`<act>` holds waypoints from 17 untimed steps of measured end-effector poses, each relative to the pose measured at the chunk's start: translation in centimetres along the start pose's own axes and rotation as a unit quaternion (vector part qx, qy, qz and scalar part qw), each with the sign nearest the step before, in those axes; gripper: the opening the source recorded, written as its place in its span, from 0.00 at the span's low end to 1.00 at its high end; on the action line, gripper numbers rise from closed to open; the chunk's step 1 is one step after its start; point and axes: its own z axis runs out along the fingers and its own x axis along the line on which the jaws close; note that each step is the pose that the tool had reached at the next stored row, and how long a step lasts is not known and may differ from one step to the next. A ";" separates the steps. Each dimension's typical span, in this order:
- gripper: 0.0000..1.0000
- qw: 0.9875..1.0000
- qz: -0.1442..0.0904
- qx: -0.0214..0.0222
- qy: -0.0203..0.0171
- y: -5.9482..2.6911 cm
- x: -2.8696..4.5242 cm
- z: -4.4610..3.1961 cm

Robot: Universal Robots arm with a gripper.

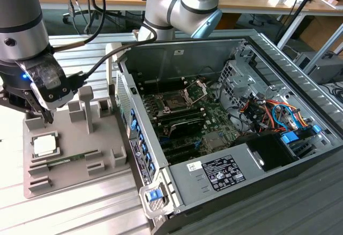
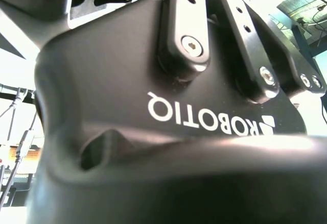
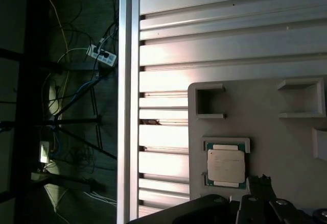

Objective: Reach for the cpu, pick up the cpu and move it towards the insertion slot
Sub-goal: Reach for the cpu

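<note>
Gripper point(image 1: 33, 113): we see it hanging over the grey holder point(image 1: 75, 154), near the cpu point(image 1: 44, 145) but not touching it.
Fingers: we see them fully shut, holding nothing.
Cpu: it lies flat in its recess on the holder, pale top up, as we also see in the first wrist view point(image 3: 225, 165).
Insertion slot point(image 1: 175, 104): we find it inside the open computer case point(image 1: 214, 47), well apart, towards the exterior view's right.
</note>
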 end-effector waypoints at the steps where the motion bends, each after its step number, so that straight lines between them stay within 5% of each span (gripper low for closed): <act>1: 0.10 1.000 0.000 0.000 0.000 0.00 0.00 0.02; 17: 0.10 1.000 0.000 0.000 0.000 -0.02 0.00 0.50</act>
